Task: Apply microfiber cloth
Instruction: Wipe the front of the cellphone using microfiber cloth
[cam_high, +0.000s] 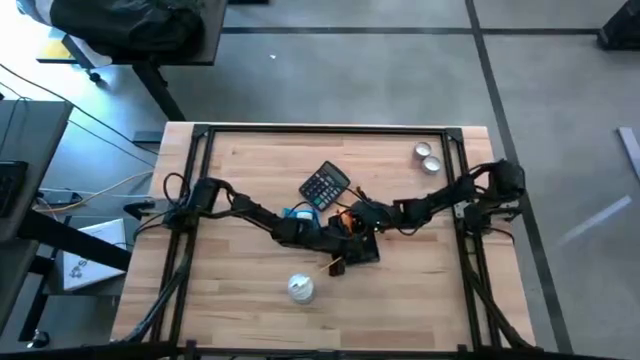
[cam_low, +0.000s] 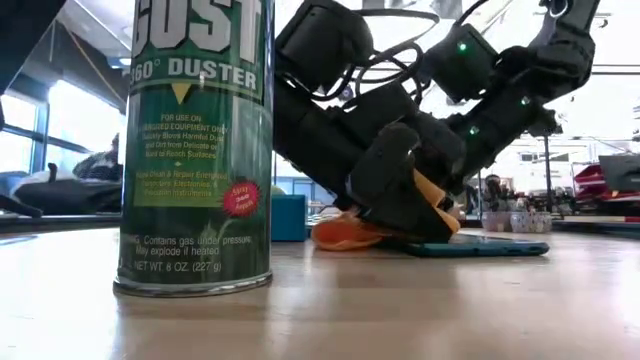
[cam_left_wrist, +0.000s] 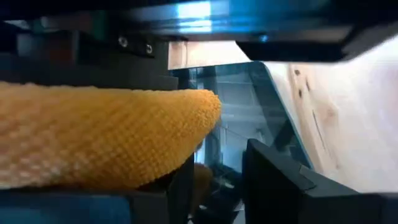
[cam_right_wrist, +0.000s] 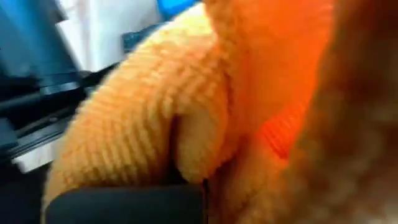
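Note:
The orange microfiber cloth (cam_high: 345, 220) is bunched near the table's middle. Its lower part (cam_low: 345, 236) rests at the edge of a flat dark device (cam_low: 490, 247) that lies on the table. My right gripper (cam_high: 352, 224) comes in from the right and is shut on the cloth, which fills the right wrist view (cam_right_wrist: 186, 106). My left gripper (cam_high: 318, 235) comes in from the left, right beside the cloth (cam_left_wrist: 106, 137) and the device's glassy face (cam_left_wrist: 249, 112). My right gripper holds a bunched wad of the cloth (cam_right_wrist: 199, 143), several layers, folded over one dark finger (cam_right_wrist: 124, 205). It slants down from the table's right. The cloth bulges out below it and rests on the table by the device; the exact place of contact is hidden by the cloth.
A black calculator (cam_high: 325, 185) and a small blue box (cam_high: 297, 213) lie just beyond the grippers. A green duster can (cam_low: 195, 150) stands near the front edge (cam_high: 300, 288). Two small round tins (cam_high: 428, 156) sit at the far right. A black frame (cam_high: 200, 180) runs round the table.

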